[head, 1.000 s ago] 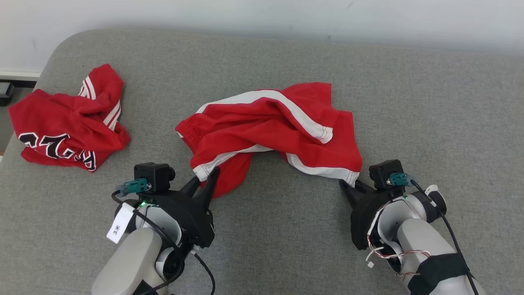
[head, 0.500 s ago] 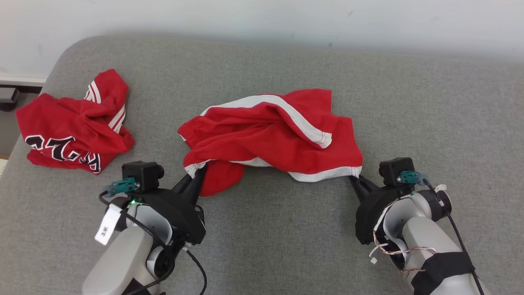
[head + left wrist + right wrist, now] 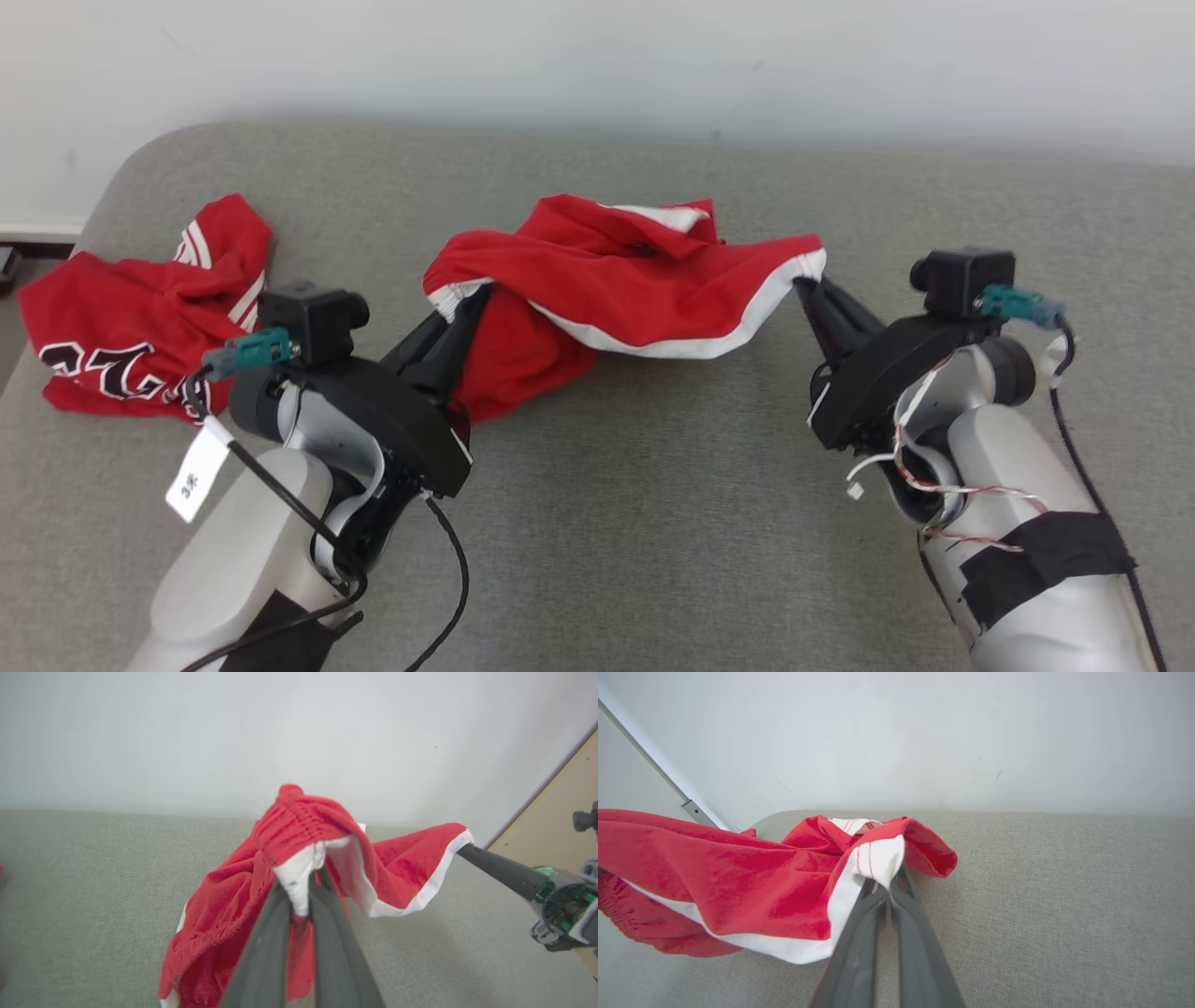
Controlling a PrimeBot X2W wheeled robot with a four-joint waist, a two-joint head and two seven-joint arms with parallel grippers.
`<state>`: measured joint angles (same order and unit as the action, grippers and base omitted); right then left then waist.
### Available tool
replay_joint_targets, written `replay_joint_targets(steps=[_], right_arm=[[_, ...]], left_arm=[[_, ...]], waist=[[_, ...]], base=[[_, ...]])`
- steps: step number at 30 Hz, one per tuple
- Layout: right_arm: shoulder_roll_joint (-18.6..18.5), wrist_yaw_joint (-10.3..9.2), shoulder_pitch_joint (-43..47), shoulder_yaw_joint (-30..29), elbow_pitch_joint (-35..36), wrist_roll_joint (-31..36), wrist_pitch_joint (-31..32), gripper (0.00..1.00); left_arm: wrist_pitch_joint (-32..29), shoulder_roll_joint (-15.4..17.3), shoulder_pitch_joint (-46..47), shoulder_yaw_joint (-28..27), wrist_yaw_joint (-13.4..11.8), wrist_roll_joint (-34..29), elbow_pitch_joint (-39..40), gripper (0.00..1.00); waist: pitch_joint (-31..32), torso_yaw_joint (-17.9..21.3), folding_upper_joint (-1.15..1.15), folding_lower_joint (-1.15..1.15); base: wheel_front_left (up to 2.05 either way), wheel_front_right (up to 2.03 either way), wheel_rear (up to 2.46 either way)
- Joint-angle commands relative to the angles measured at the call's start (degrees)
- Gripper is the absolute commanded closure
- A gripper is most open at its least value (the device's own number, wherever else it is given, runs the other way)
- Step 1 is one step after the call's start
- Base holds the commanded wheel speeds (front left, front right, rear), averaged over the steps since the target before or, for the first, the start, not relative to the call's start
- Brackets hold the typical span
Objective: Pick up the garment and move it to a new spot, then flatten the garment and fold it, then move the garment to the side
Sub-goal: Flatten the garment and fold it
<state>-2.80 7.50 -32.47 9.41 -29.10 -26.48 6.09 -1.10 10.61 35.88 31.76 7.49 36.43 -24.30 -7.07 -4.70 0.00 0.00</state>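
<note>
Your head camera looks steeply down from above onto the grey cushion. Your two wrist cameras sit low and close, facing the white wall; all three share the red shorts.

A red garment with white trim, crumpled, strung across the upper middle of the frame, raised at both ends, sagging between them, its left side hanging lowest.

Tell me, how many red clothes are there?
2. The shorts hang between the left pincer and right pincer; a crumpled jersey lies at the far left. None seems hidden.
</note>
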Motion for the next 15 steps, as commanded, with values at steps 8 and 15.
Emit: replay_joint_targets(steps=[8,15], right_arm=[[-1.06,-0.02,-2.25,-4.68,10.65,-3.85,5.83,1.0],[-2.1,-0.02,-4.94,-7.65,15.1,-4.0,9.76,1.0]], left_arm=[[-6.7,3.38,3.97,1.22,-0.56,-1.12,6.97,1.0],[-10.17,4.64,5.12,1.06,-0.59,0.8,9.46,1.0]], waist=[[1.71,3.97,0.0,0.0],[1.67,6.25,0.0,0.0]], base=[[0.0,0.0,0.0],[0.0,0.0,0.0]])
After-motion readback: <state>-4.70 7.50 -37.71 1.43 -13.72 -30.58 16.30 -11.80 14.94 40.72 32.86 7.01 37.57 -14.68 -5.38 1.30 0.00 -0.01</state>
